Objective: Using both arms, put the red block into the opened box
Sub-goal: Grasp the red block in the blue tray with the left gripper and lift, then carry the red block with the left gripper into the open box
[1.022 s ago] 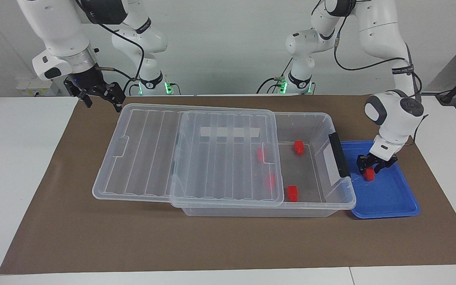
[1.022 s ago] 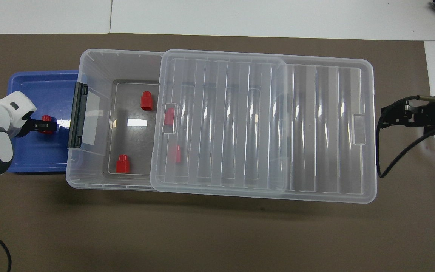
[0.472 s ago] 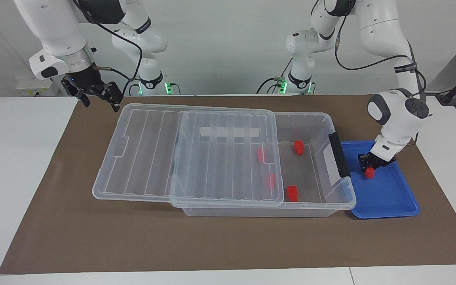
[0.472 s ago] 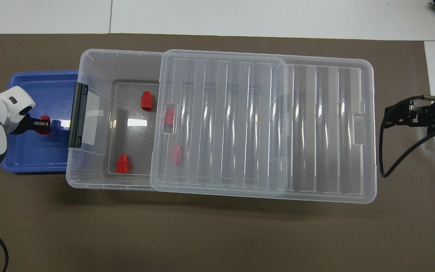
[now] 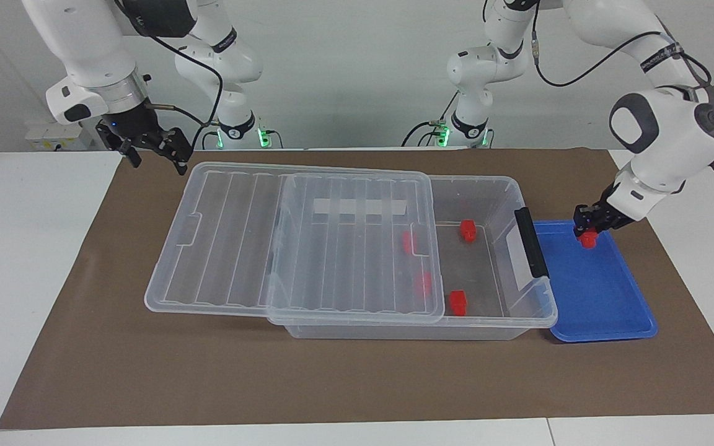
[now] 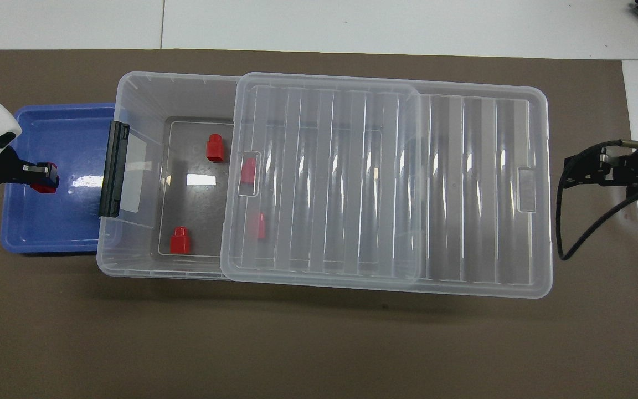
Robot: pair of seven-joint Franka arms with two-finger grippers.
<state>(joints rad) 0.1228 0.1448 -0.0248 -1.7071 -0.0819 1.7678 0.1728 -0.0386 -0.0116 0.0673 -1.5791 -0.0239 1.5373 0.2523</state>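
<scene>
Clenched on a red block [image 5: 589, 240], the left claw [image 5: 587, 226] hangs in the air over the blue tray [image 5: 605, 310], with the block lifted clear of the tray floor. That tray lies on the brown mat [image 5: 344, 378] at the left arm's end of the desk [image 5: 22, 260], just beside the latch end of the box [image 5: 521, 319]. Up at the other end, the right claw [image 5: 157, 148] waits released above the mat, close to the middle of the lid's short end, holding nothing. The box is a clear plastic bin with a black latch bar [image 5: 530, 241] on its end wall. Its ribbed lid is slid toward the right arm's end, so it overhangs the box there and leaves the part by the latch uncovered. In the uncovered part, one loose red block [image 5: 468, 230] sits on the floor nearer the robots, and another loose block [image 5: 457, 301] sits farther from them. Two more red shapes [image 5: 408, 242] show dimly through the lid's edge. A strip of white tape [image 5: 359, 206] shows through the lid as well.
</scene>
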